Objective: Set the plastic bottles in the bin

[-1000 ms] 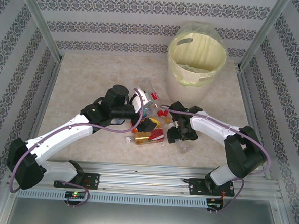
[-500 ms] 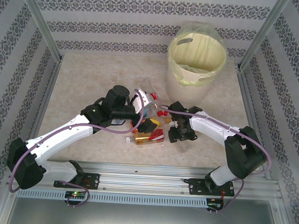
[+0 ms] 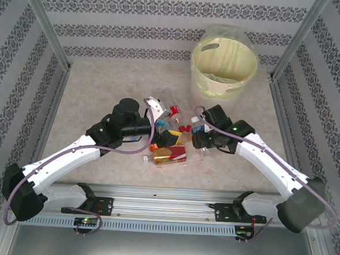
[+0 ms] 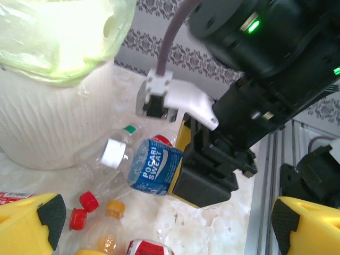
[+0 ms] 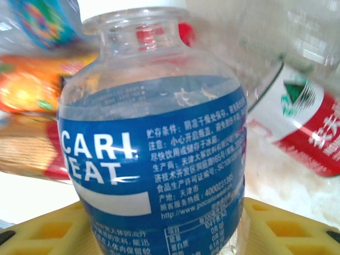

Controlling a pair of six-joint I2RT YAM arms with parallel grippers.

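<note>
Blue-labelled bottle [image 5: 154,143] is clamped by its body in the right gripper [image 3: 199,135], at the pile's [image 3: 168,150] right edge. Raise it well clear, then carry it far-right over the bin [image 3: 210,89] before letting go. Left gripper [image 4: 170,231] hangs wide open.

Right gripper [image 3: 199,138] has clamped the blue-labelled bottle [image 5: 159,159].

Left arm [image 3: 64,158], right arm [image 3: 272,162]: white shells, black joint housings, a purple cable [image 4: 178,32] looped along each. Left gripper [image 4: 169,215]: yellow fingers [image 4: 24,220], black pads [image 4: 52,215]. Right arm's black wrist housing [image 4: 287,58]: white cable plug [image 4: 159,79], green indicator lights [image 4: 249,25]
</note>
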